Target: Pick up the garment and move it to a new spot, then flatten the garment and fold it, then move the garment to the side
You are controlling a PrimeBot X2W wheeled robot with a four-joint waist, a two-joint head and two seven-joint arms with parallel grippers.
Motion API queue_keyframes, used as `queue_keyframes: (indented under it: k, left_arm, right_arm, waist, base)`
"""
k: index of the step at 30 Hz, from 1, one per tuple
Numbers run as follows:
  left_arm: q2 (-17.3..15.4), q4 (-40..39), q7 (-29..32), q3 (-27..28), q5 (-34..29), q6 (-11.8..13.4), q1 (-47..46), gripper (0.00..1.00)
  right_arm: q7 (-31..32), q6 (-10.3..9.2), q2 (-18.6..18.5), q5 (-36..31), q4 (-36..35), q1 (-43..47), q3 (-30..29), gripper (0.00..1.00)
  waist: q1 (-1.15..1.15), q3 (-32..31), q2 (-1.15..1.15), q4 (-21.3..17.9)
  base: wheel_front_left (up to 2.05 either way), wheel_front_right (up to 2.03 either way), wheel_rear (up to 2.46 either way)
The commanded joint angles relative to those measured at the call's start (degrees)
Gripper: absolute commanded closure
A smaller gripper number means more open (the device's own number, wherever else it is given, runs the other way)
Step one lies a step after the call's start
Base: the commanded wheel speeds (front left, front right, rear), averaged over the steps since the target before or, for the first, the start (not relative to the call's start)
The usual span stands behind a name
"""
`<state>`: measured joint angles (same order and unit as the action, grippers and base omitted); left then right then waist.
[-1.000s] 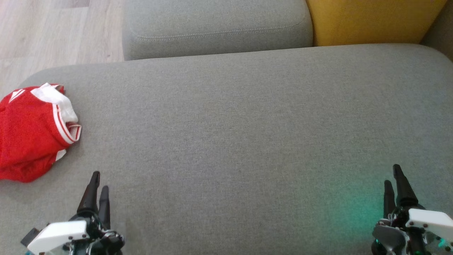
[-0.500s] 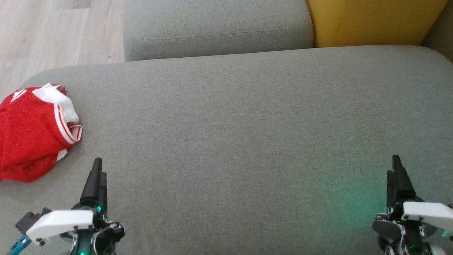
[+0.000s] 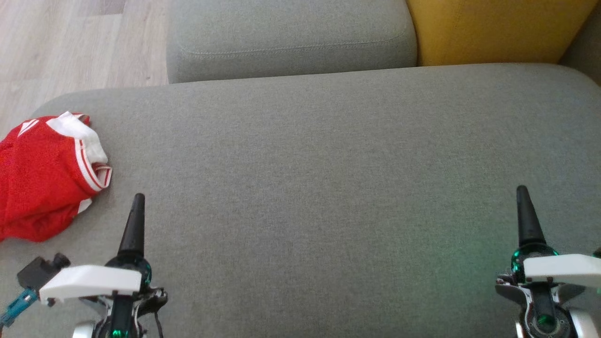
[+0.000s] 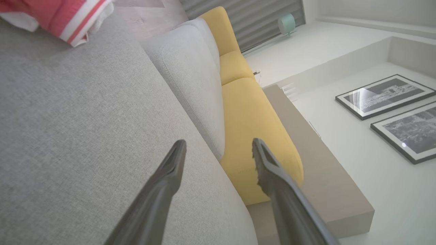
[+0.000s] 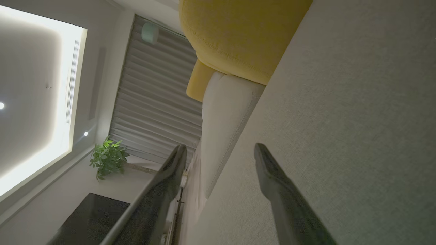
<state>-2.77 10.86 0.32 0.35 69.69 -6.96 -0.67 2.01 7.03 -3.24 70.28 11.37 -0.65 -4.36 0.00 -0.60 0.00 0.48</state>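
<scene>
So the red garment (image 3: 44, 176) is bunched up at the far left edge of the grey sofa seat (image 3: 319, 188), near the left gripper (image 4: 218, 144) but not touching it. Left gripper and right gripper (image 5: 219, 149) both have their fingers spread wide, holding nothing.

Garment (image 3: 42, 188) red with white panels and red-and-white striped trim; sofa seat (image 3: 328, 188) and back cushion (image 3: 286, 37) plain grey weave; adjoining cushion (image 3: 493, 28) mustard yellow; floor (image 3: 70, 42) pale wood-grain planks; wall pictures (image 4: 385, 95) black-framed, grey-toned; plant (image 5: 108, 156) green.
</scene>
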Motion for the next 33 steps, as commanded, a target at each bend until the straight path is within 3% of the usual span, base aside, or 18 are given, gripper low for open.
queue_keyframes:
  k: [1, 15, 33]
  left_arm:
    - [-1.14, -2.87, -0.66, -0.01, -2.30, 0.13, -3.27, 0.00]
    - [-2.16, -5.52, -3.01, -1.34, -14.73, 1.68, -1.53, 0.00]
    - [-4.73, -6.46, -6.02, -4.22, -30.61, 4.63, 1.12, 0.00]
  right_arm:
    - [-0.31, 0.15, -1.40, -2.49, -2.92, -2.42, 0.61, 0.00]
    - [-1.38, 0.20, -1.89, -16.59, -6.03, -1.36, 3.16, 0.00]
    - [-4.05, 0.26, -2.57, -32.35, -4.97, -0.41, 6.15, 0.00]
  waist:
    - [0.00, -0.08, 0.00, -0.03]
    - [0.00, -0.77, 0.00, -0.11]
    - [0.00, -1.56, 0.00, -0.45]
  base:
    - [0.00, 0.00, 0.00]
    - [0.00, 0.00, 0.00]
    - [0.00, 0.00, 0.00]
